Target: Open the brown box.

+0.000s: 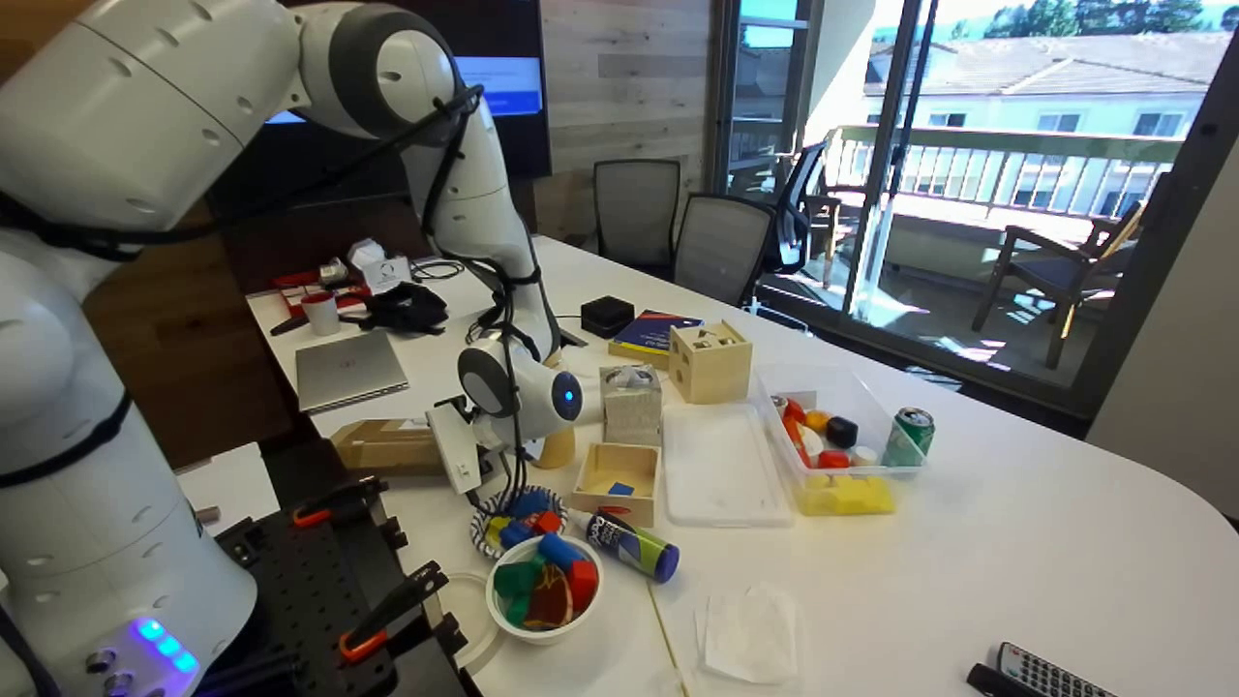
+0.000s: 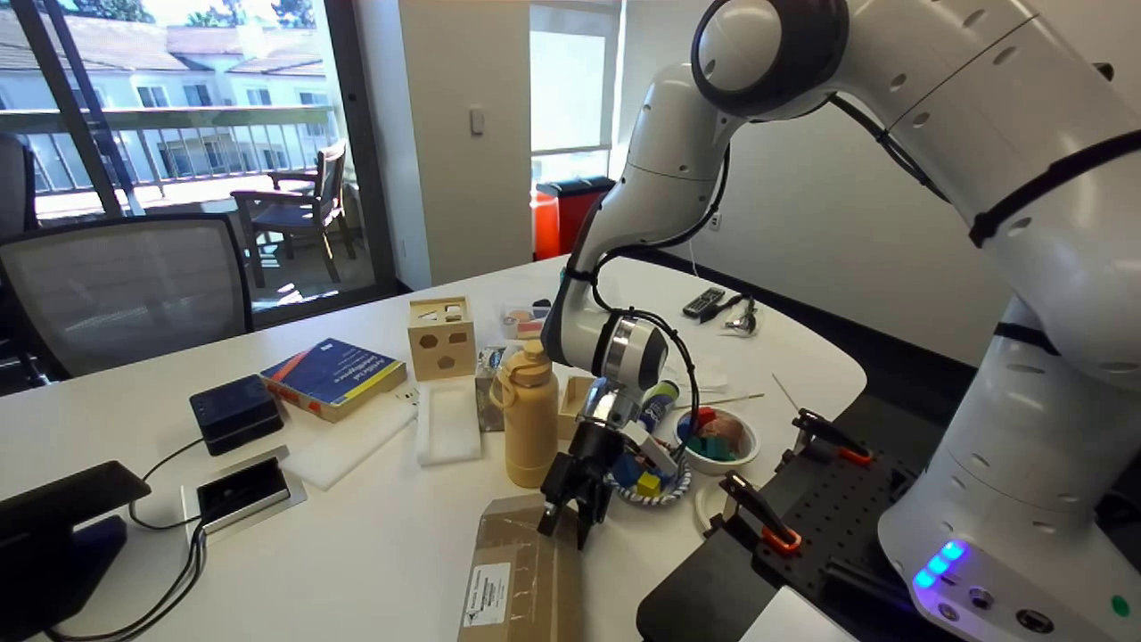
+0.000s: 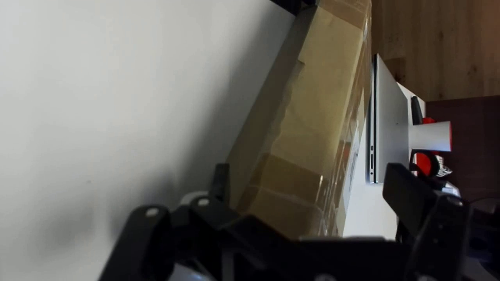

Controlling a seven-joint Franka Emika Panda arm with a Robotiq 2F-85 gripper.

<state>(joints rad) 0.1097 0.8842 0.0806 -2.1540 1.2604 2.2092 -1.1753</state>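
Note:
The brown box [image 1: 385, 447] lies at the table's edge, long and flat, with brown tape and a white label. It also shows in an exterior view [image 2: 526, 580], partly cut off by the frame's lower edge. In the wrist view the brown box [image 3: 308, 121] looks closed, with tape along its edge. My gripper [image 2: 565, 528] is low at the end of the box, angled down. In the wrist view my gripper [image 3: 310, 177] is open, with the box's near end between its fingers. I cannot tell whether a finger touches the box. In an exterior view the fingers are hidden.
A tan bottle [image 2: 530, 419] stands close to the gripper. A striped bowl [image 2: 673, 490] and a white bowl [image 2: 744, 446] of coloured blocks stand beside the arm. A silver laptop [image 1: 350, 371] lies behind the box. The black robot mount [image 1: 319, 581] borders the table edge.

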